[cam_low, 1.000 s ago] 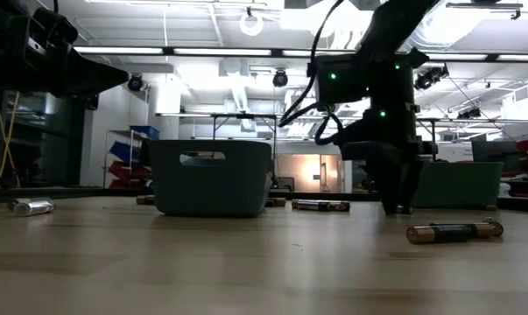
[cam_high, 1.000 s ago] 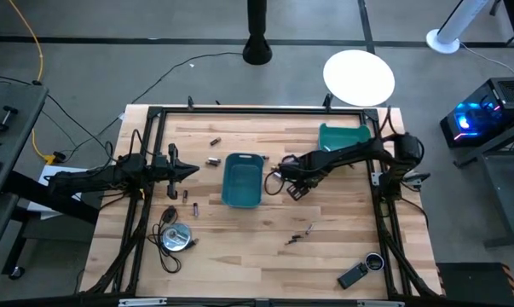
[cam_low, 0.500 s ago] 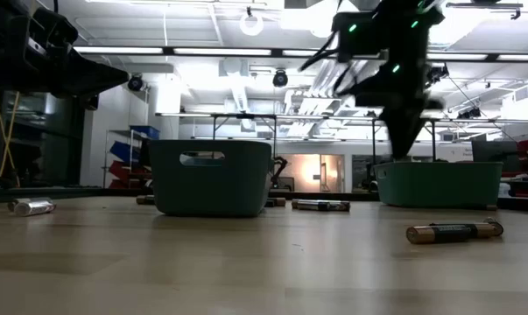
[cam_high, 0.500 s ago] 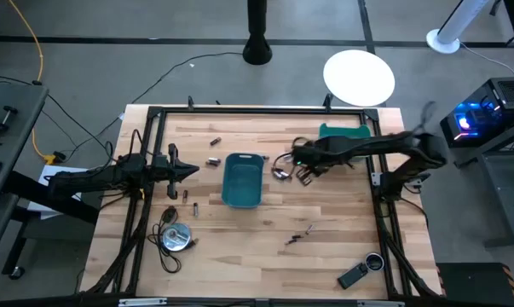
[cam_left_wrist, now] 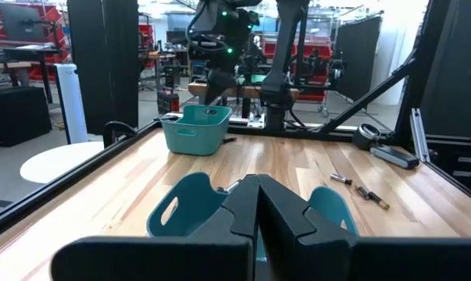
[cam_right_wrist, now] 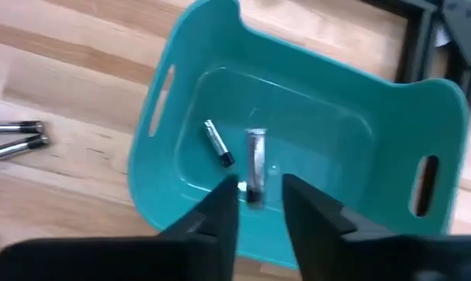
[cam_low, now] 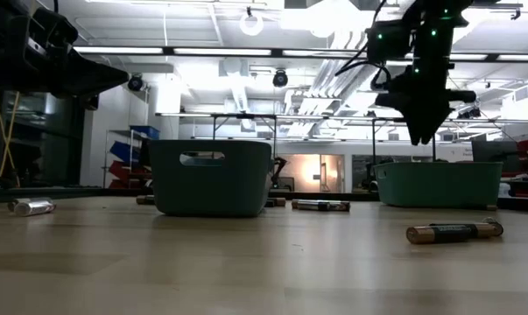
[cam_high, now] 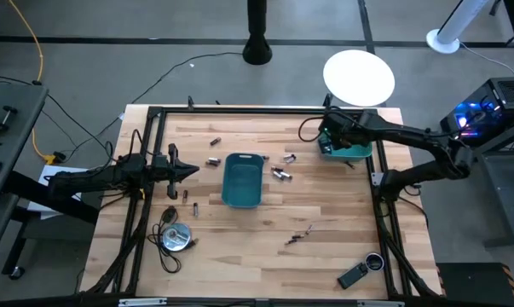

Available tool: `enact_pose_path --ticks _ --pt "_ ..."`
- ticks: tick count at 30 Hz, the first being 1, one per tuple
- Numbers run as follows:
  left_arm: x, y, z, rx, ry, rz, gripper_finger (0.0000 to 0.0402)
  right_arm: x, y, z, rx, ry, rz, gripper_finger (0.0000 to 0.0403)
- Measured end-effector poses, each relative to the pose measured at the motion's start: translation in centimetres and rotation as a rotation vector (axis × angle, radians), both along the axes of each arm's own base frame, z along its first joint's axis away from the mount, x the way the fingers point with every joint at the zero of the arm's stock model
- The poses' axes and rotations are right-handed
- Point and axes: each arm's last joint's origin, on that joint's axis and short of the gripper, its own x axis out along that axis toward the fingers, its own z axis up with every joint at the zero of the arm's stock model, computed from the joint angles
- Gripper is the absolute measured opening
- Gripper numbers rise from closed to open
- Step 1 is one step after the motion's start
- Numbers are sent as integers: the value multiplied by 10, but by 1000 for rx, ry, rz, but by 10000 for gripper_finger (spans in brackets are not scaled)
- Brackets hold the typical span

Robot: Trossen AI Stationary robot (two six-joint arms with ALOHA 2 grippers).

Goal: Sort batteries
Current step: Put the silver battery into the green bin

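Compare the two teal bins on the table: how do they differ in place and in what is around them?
The middle bin stands mid-table with no gripper over it; the far-right bin sits at the table's far right corner under the right gripper and holds two batteries. Both are teal with slot handles.

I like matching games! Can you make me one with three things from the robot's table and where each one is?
Things:
1. right gripper
2. left gripper
3. round silver disc

Places:
A. near the table's left edge, fingers shut, holding nothing
B. on the wood at the front left, with a black cable
C. over the teal bin at the back right, which holds two batteries

Pairs: 1-C, 2-A, 3-B
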Motion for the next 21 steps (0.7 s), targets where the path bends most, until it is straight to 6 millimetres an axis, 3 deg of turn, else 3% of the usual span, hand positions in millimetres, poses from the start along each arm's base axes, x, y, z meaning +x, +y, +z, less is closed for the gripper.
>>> enact_pose_path --ticks 4,8,14,18,21 --pt "0 0 0 0 0 0 1 -1 1 0 65 -34 37 160" --pt "0 0 0 0 0 1 1 9 32 7 232 -175 109 185" --pt "0 0 0 0 0 1 1 26 124 3 404 -224 74 187" --pt "0 0 0 0 0 1 1 33 190 -15 426 -238 -71 188" --pt "0 0 0 0 0 1 1 40 227 -35 458 -258 -192 188"
